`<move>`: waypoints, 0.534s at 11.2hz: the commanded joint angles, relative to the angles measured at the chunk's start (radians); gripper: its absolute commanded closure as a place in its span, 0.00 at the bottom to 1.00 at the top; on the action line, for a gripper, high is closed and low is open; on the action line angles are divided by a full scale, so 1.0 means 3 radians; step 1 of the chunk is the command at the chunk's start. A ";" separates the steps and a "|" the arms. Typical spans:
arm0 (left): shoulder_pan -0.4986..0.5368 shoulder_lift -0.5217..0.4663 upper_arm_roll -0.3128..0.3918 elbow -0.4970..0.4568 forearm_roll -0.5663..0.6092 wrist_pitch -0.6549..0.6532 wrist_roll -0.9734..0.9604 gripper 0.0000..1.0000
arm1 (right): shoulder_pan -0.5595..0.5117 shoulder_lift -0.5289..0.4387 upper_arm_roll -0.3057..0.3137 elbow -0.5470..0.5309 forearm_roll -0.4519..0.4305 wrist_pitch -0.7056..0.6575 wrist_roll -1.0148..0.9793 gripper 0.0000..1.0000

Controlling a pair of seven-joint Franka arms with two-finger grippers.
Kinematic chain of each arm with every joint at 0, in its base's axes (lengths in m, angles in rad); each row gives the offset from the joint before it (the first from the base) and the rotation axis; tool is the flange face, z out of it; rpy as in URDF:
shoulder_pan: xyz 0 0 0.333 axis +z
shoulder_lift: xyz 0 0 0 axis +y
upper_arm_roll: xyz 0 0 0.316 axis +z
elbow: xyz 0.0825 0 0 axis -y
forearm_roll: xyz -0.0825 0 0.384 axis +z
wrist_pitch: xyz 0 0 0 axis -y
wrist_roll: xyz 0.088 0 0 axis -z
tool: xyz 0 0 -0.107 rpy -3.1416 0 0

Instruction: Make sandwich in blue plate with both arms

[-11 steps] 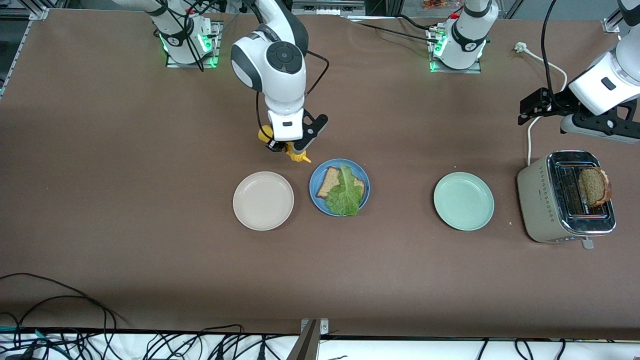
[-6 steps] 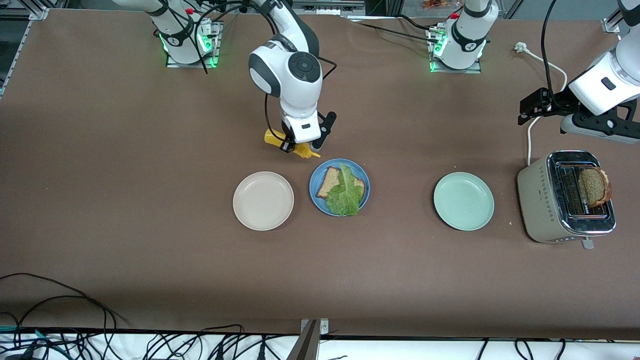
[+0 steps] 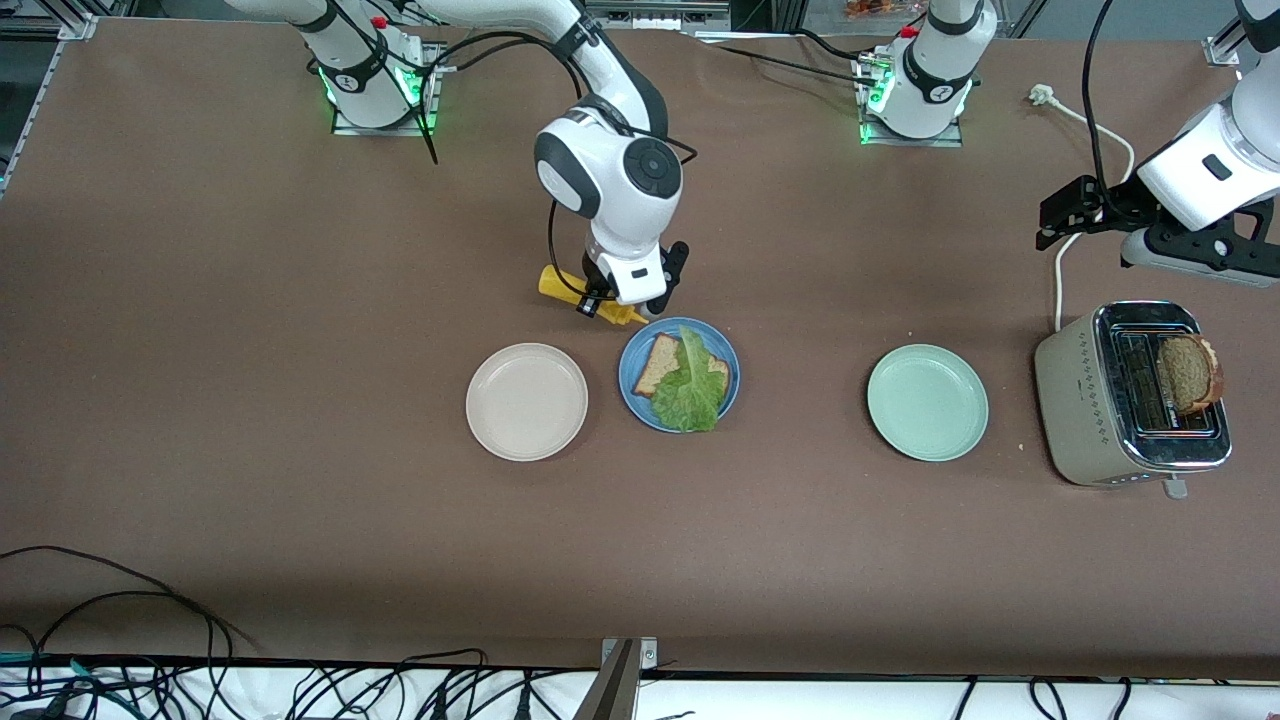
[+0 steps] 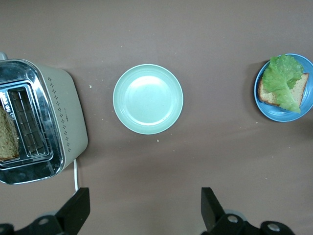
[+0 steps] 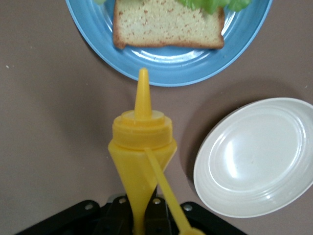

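While the right gripper [image 3: 615,305] was clamped on a yellow squeeze bottle [image 3: 590,297], it hung over the table just beside the blue plate [image 3: 633,392], at the edge of that plate toward the robots' bases, with the nozzle aimed at the plate. The blue plate held one slice of bread [image 3: 660,364] with one lettuce leaf [image 3: 690,385] draped across it.

The bottle looked soft-walled and light, so a grip around its body, where the fingers already sat, would likely both hold it and press sauce out; too hard a squeeze could spurt. The bread on the plate was probably light and crumbly, and the leaf limp and easily dragged, so neither should be pushed by the nozzle.

The left gripper [image 3: 1075,212] waited with its jaws spread wide and nothing between them, over the table well apart from the blue plate, beyond the toaster's [image 3: 1080,400] end toward the robots' bases. A second slice [image 3: 1188,372] stood in the toaster's slot, its upper part sticking out; it would probably be stiff enough to take by its exposed edge, though toasted crust may crack under a tight pinch.

By count there were three plates: the blue one, a cream plate [image 3: 527,401] just beside it and a mint plate [image 3: 927,401] between the blue plate and the toaster. There were two bread slices, one leaf, one bottle and one toaster.
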 commanded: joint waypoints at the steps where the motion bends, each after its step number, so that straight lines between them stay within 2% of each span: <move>1: 0.0001 0.0055 0.0005 0.0120 0.0015 -0.0080 0.0043 0.00 | -0.0014 0.0254 -0.0026 0.0513 -0.0062 -0.0497 -0.0047 1.00; 3: 0.0001 0.0055 0.0005 0.0120 0.0015 -0.0080 0.0043 0.00 | -0.0040 0.0351 -0.0036 0.0574 -0.0108 -0.0497 -0.0063 1.00; 6: 0.0001 0.0050 0.0005 0.0120 0.0015 -0.0080 0.0043 0.00 | -0.0061 0.0800 -0.0026 0.1201 -0.0313 -0.0619 -0.0486 1.00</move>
